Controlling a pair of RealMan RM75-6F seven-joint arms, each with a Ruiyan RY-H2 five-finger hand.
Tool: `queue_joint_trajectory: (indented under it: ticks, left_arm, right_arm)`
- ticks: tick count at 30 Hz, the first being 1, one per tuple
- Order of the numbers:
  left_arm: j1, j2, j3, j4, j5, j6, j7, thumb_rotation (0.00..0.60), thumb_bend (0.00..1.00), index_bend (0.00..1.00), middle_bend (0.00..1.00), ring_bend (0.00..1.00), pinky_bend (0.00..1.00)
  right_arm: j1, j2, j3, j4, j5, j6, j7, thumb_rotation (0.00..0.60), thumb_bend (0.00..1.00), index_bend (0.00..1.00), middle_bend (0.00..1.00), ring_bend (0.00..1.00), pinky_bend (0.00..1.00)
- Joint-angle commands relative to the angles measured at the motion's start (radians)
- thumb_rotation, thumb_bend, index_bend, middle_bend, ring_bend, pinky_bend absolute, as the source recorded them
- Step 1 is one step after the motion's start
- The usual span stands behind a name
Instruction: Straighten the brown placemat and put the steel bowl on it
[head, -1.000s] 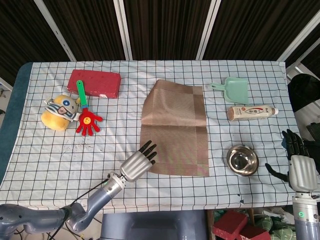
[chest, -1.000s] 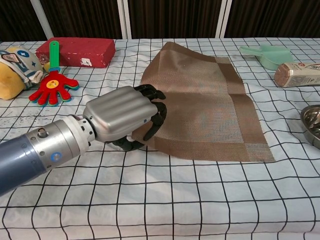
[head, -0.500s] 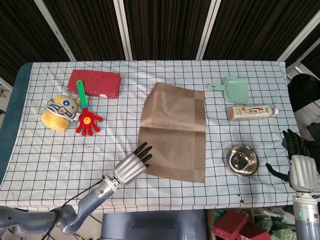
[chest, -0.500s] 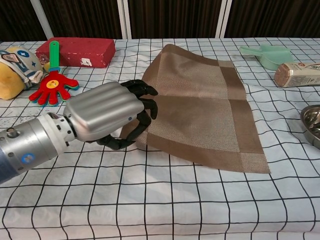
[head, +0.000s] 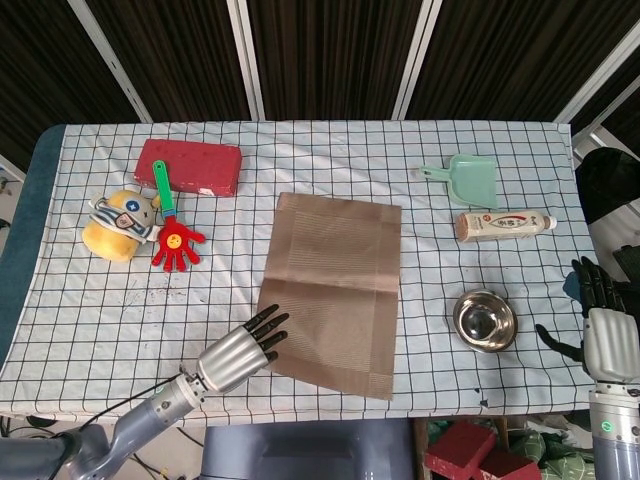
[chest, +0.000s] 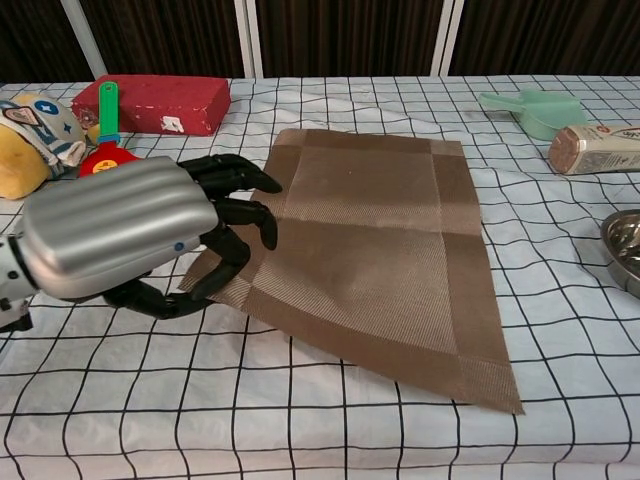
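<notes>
The brown placemat (head: 331, 278) (chest: 371, 247) lies, its near left corner lifted, in the middle of the checked cloth, skewed, with its near right corner close to the front edge. My left hand (head: 236, 353) (chest: 127, 236) is at the mat's near left corner; its fingers curl over the edge and the thumb comes in from below, so it pinches that corner. The steel bowl (head: 485, 320) (chest: 624, 247) stands empty on the cloth to the right of the mat, apart from it. My right hand (head: 609, 338) hovers off the table's right edge beyond the bowl, fingers apart, holding nothing.
At the back left lie a red brick (head: 190, 166), a red hand-shaped clapper with a green handle (head: 173, 229) and a yellow plush toy (head: 119, 223). A green dustpan (head: 466, 180) and a lying bottle (head: 505, 226) sit behind the bowl.
My left hand has drawn back toward me and to the left, dragging the placemat with it; the mat has slid nearer and turned. The bowl and right hand have stayed put.
</notes>
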Motion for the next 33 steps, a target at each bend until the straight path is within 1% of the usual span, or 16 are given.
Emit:
queue_joint_trajectory:
  ticks: [1, 3, 5, 7, 9, 12, 15, 16, 19, 21, 23, 29, 33]
  left_arm:
    - [0.024, 0.060, 0.036, -0.027, 0.038, 0.042, -0.024, 0.600, 0.43, 0.71, 0.31, 0.09, 0.10]
    - [0.033, 0.087, 0.047, -0.034, 0.046, 0.055, -0.038, 0.600, 0.43, 0.71, 0.31, 0.09, 0.09]
    - [0.047, 0.139, 0.067, -0.032, 0.050, 0.070, -0.065, 0.600, 0.43, 0.71, 0.31, 0.09, 0.09]
    - [0.054, 0.178, 0.075, -0.022, 0.044, 0.078, -0.090, 0.600, 0.44, 0.71, 0.31, 0.09, 0.09]
    - [0.066, 0.229, 0.077, 0.001, 0.013, 0.081, -0.118, 0.600, 0.44, 0.71, 0.31, 0.09, 0.09]
    - [0.075, 0.284, 0.064, 0.046, -0.014, 0.086, -0.164, 0.600, 0.44, 0.71, 0.31, 0.09, 0.09]
    - [0.079, 0.304, 0.044, 0.089, -0.036, 0.086, -0.187, 0.600, 0.44, 0.71, 0.31, 0.09, 0.10]
    - [0.082, 0.309, 0.030, 0.111, -0.058, 0.083, -0.191, 0.600, 0.44, 0.71, 0.31, 0.09, 0.10]
    - [0.085, 0.300, -0.013, 0.160, -0.124, 0.058, -0.188, 0.600, 0.43, 0.71, 0.31, 0.09, 0.09]
    - [0.084, 0.279, -0.047, 0.192, -0.183, 0.024, -0.170, 0.600, 0.43, 0.71, 0.31, 0.09, 0.09]
    - [0.082, 0.253, -0.074, 0.223, -0.216, 0.008, -0.149, 0.600, 0.43, 0.71, 0.31, 0.09, 0.09]
    - [0.075, 0.172, -0.139, 0.293, -0.261, 0.002, -0.117, 0.600, 0.43, 0.71, 0.31, 0.09, 0.09]
    - [0.071, 0.130, -0.166, 0.328, -0.284, -0.003, -0.087, 0.600, 0.42, 0.68, 0.30, 0.09, 0.08]
  right_arm:
    - [-0.001, 0.001, 0.001, -0.001, 0.001, -0.001, 0.001, 0.600, 0.12, 0.05, 0.00, 0.00, 0.17]
    - [-0.001, 0.001, 0.001, -0.003, 0.003, -0.002, 0.003, 0.600, 0.13, 0.05, 0.00, 0.00, 0.17]
    - [0.000, 0.002, 0.002, -0.004, 0.004, -0.005, 0.004, 0.600, 0.13, 0.05, 0.00, 0.00, 0.17]
    - [0.000, 0.002, 0.003, -0.004, 0.006, -0.005, 0.005, 0.600, 0.13, 0.05, 0.00, 0.00, 0.17]
    - [0.000, 0.003, 0.004, -0.005, 0.007, -0.005, 0.004, 0.600, 0.13, 0.05, 0.00, 0.00, 0.17]
    - [-0.001, 0.003, 0.006, -0.005, 0.011, -0.006, 0.003, 0.600, 0.13, 0.05, 0.00, 0.00, 0.17]
    - [-0.001, 0.004, 0.008, -0.008, 0.014, -0.008, 0.005, 0.600, 0.12, 0.05, 0.00, 0.00, 0.17]
    - [-0.001, 0.004, 0.007, -0.009, 0.014, -0.010, 0.005, 0.600, 0.12, 0.05, 0.00, 0.00, 0.17]
    - [0.001, 0.003, 0.003, -0.010, 0.012, -0.015, 0.000, 0.600, 0.13, 0.05, 0.00, 0.00, 0.17]
    - [0.001, 0.002, 0.002, -0.010, 0.010, -0.017, -0.003, 0.600, 0.13, 0.05, 0.00, 0.00, 0.17]
    - [0.000, 0.002, 0.001, -0.011, 0.008, -0.016, -0.003, 0.600, 0.13, 0.05, 0.00, 0.00, 0.17]
    - [0.002, 0.003, 0.001, -0.011, 0.009, -0.022, 0.002, 0.600, 0.13, 0.05, 0.00, 0.00, 0.17]
    - [0.002, 0.004, 0.000, -0.012, 0.007, -0.022, 0.002, 0.600, 0.13, 0.05, 0.00, 0.00, 0.17]
